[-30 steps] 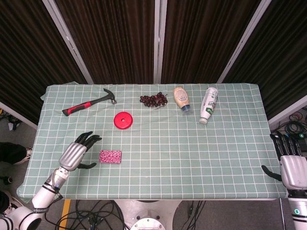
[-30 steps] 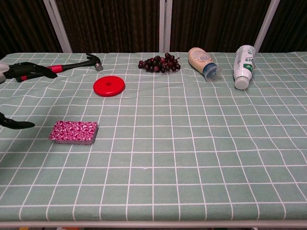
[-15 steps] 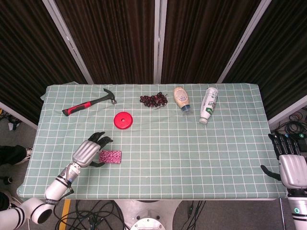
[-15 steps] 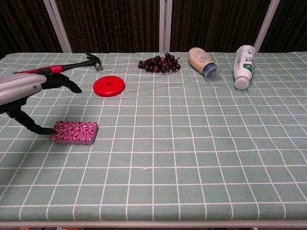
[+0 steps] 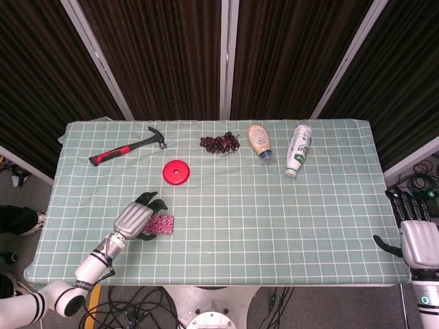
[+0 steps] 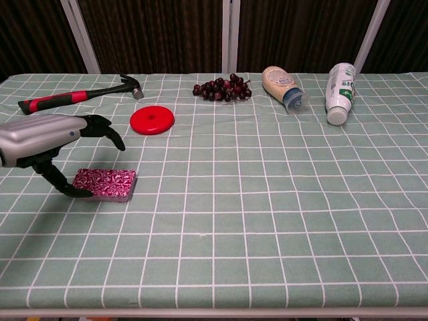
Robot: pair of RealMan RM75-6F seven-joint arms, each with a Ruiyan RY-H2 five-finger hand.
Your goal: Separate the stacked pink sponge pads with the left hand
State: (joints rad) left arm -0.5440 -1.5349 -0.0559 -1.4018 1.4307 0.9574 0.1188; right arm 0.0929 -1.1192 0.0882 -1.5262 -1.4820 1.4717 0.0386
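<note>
The stacked pink sponge pads (image 6: pixel 105 184) lie flat on the green checked cloth near the table's front left, also seen in the head view (image 5: pixel 162 223). My left hand (image 6: pixel 50 137) hovers over their left end with fingers spread above the stack and the thumb reaching down to the near left corner; it holds nothing. In the head view the left hand (image 5: pixel 137 217) covers the pads' left edge. My right hand (image 5: pixel 419 241) hangs open off the table's right edge, far from the pads.
A red disc (image 6: pixel 152 120) lies behind the pads, a hammer (image 6: pixel 73 95) at the back left. Dark grapes (image 6: pixel 223 89), a sauce bottle (image 6: pixel 281 87) and a white bottle (image 6: pixel 339 92) lie along the back. The table's front edge (image 6: pixel 214 311) is close.
My left hand has moved right and forward from beside the pads to over their left end, thumb now at the stack's corner. The pads and right hand have not moved.
</note>
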